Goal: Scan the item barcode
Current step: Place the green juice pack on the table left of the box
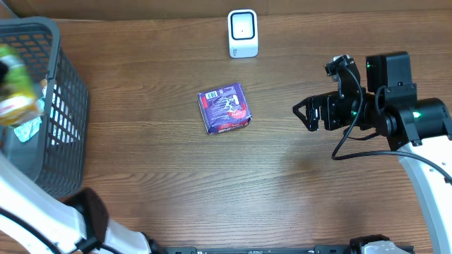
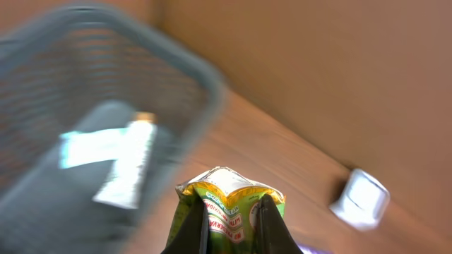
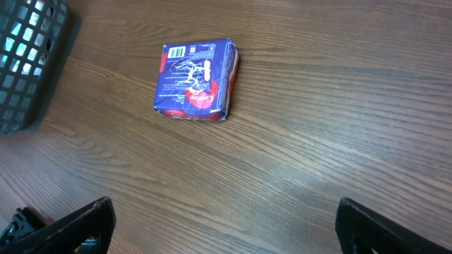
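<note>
Both jaws of the left gripper (image 2: 233, 215) pinch the green pouch (image 2: 229, 190) at bottom centre, likely light, soft and crushable, best held by its seam, while the right gripper (image 3: 222, 229) gapes empty.

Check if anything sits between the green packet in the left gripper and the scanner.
The basket's side does: it and then bare table lie between the green packet and the scanner. The purple packet sits off that line.

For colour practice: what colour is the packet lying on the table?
Mostly purple-blue packet, red accents; right wrist view.
</note>
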